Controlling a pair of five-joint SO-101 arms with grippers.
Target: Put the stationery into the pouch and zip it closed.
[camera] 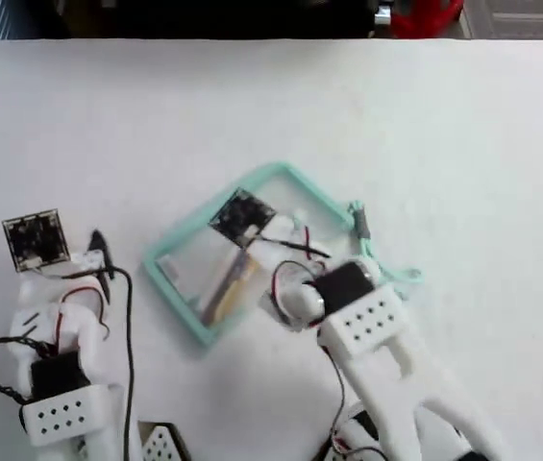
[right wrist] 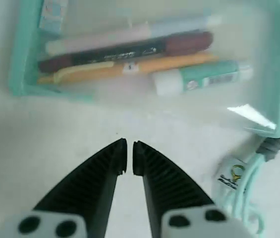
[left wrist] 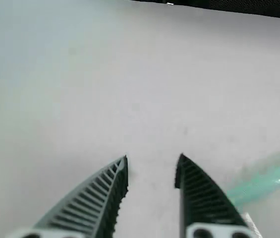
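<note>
A clear pouch with a teal border [camera: 281, 173] lies tilted at the table's middle. Inside lie a pale pen [right wrist: 130, 32], a dark red pen [right wrist: 130, 49], a yellow pen [right wrist: 130, 67] and a glue stick [right wrist: 199, 79]. A grey zip pull [right wrist: 273, 144] with a teal cord [right wrist: 244, 193] sits at one corner. My right gripper [right wrist: 130, 148] is shut on nothing, its tips on the table just outside the pouch's long edge. The right arm [camera: 348, 298] leans over the pouch. My left gripper [left wrist: 152, 166] stands open over bare table, left of the pouch [left wrist: 273, 176].
The left arm [camera: 60, 384] stands at the front left, its gripper [camera: 100, 252] a short way from the pouch's left corner. White table stretches behind and to the right. The table's far edge [camera: 271, 38] meets a dark background.
</note>
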